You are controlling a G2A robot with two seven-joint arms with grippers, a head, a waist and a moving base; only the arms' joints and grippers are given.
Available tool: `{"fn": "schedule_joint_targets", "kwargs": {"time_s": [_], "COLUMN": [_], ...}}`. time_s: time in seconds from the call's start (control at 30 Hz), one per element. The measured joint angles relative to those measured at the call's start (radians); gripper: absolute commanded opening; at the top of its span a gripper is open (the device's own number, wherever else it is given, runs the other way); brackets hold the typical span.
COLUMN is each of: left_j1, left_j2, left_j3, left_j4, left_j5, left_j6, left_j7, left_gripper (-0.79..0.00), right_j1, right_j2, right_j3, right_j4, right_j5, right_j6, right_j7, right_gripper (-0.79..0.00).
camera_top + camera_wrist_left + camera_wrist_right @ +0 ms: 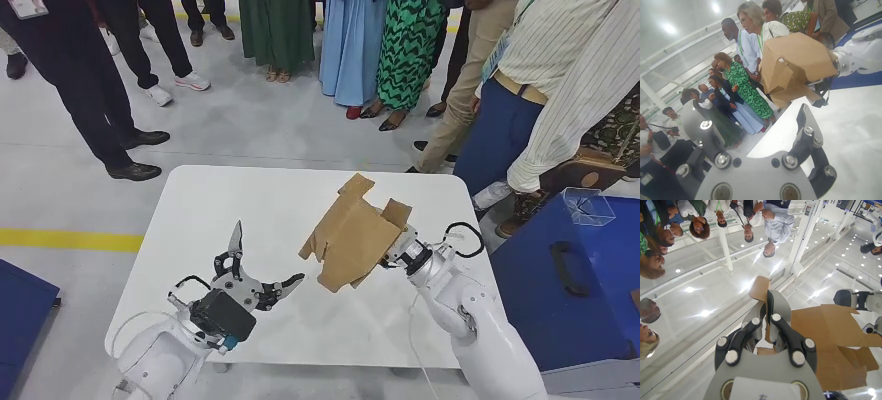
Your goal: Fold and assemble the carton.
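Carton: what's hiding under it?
The white table lies under the carton, which the right end effector grips. From above, the carton hides the patch of tabletop right beneath it.

The left gripper [268, 262] is spread wide, aimed at one o'clock; the right gripper [385, 256], aimed at ten o'clock, is clamped on the carton [350, 240].

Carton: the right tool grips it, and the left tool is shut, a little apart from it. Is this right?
Not fully. The left tool is open, not shut; the top view shows it spread wide. The rest stands: the right tool grips the carton, and the left tool is apart from it.
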State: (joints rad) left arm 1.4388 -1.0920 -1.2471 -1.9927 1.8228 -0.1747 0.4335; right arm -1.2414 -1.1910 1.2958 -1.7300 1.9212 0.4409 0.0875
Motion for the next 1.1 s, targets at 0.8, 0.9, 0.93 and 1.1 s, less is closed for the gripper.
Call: {"fn": "schedule_joint_targets", "kwargs": {"time_s": [0.8, 0.9, 0.93, 1.1], "left_j1": [-0.02, -0.028, -0.03, -0.031], "left_j2": [-0.029, -0.033, -0.035, -0.041], "left_j3": [0.12, 0.129, 0.131, 0.125], "left_j4": [-0.048, -0.041, -0.038, -0.039], "left_j5": [0.073, 0.068, 0.057, -0.022], "left_j6": [0.089, 0.098, 0.1, 0.099], "left_j7": [-0.064, -0.077, -0.081, -0.099], "left_gripper": [0.0, 0.0, 0.0, -0.366], "right_j1": [-0.066, -0.072, -0.073, -0.074], "right_j2": [-0.006, -0.006, -0.006, -0.007], "right_j3": [-0.012, -0.006, -0.002, 0.005], "right_j4": [-0.022, -0.027, -0.029, -0.037], "right_j5": [-0.007, -0.008, -0.007, -0.035], "right_j6": [0.065, 0.069, 0.07, 0.06], "right_j7": [-0.003, 0.0, 0.001, 0.007], "right_gripper": [-0.785, -0.785, -0.785, -0.785]}}
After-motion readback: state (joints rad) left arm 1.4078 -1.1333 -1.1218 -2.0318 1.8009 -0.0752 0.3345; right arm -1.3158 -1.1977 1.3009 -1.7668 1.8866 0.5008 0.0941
